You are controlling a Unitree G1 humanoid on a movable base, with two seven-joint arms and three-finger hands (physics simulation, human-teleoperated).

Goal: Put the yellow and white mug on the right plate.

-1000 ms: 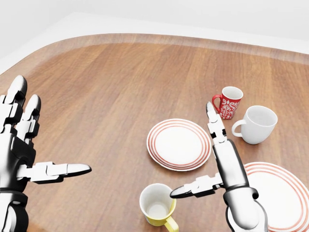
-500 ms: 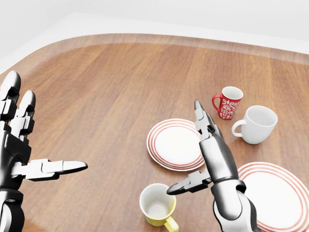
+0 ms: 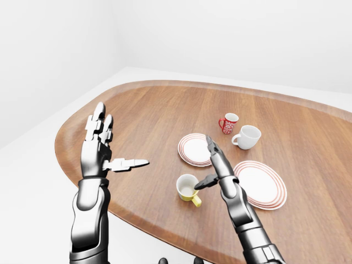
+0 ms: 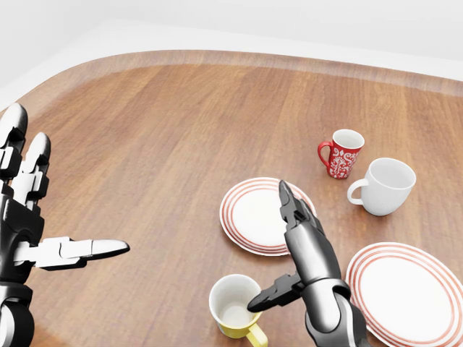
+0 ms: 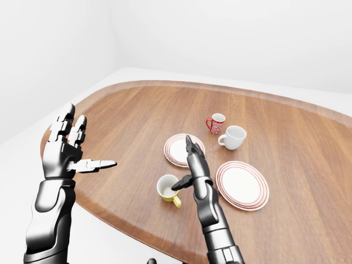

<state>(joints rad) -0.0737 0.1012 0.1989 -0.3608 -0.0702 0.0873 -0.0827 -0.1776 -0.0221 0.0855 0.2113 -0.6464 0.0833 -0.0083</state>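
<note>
A broad wooden desk with a rounded edge fills the views, and everything of concern is gathered toward the lower right of the head view. Two red-ringed plates are laid there: the right plate, which is the goal, and a left plate beside it but apart. Above them in the head view a plain white mug and a red patterned mug are set close together.

The right hand is raised over the gap between the two plates, its fingers spread and straight, nothing being held; the thumb is stretched out to the left, its tip just beside the rim of the yellow and white mug. That mug is stood upright on the desk at the bottom of the head view, just below the left plate, with its yellow handle turned toward the bottom right. It thus lies to the left of and below the right hand's palm, with the goal plate on the hand's other side.

The left hand is held well apart at the left edge, fingers likewise open and empty. The right hand is judged by far the nearer, so a lowering and closing round the mug's body would be called for, followed by a carry to the right.
</note>
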